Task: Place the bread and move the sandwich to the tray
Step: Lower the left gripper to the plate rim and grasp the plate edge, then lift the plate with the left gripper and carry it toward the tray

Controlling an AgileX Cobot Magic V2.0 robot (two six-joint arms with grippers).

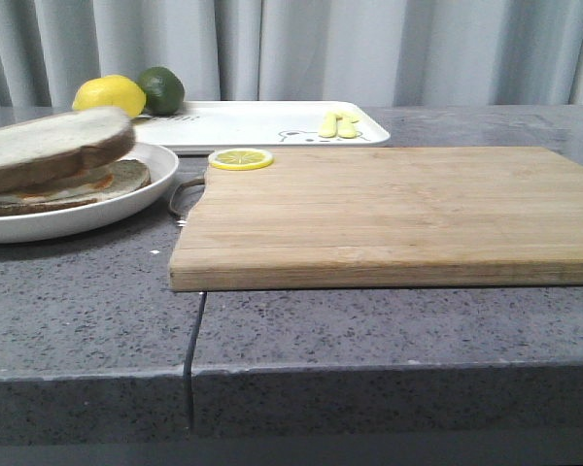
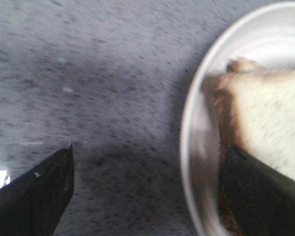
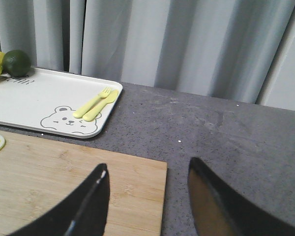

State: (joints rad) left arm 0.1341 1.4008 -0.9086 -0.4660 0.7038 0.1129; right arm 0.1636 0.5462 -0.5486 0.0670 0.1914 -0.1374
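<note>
Thick brown-crusted bread slice [image 1: 53,146] tops egg sandwich on round white plate [image 1: 126,209]. Left gripper [image 2: 147,191] fingers wide, straddling plate rim, gripping nothing. Right gripper [image 3: 147,196] open, empty, over wooden cutting board [image 3: 64,182]; white bear-print tray [image 3: 44,101] awaits.

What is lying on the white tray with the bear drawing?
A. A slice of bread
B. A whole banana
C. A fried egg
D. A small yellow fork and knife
D. In the right wrist view a pale yellow fork and knife lie side by side on the tray just above the bear print; the bread sits on the round plate instead.
</note>
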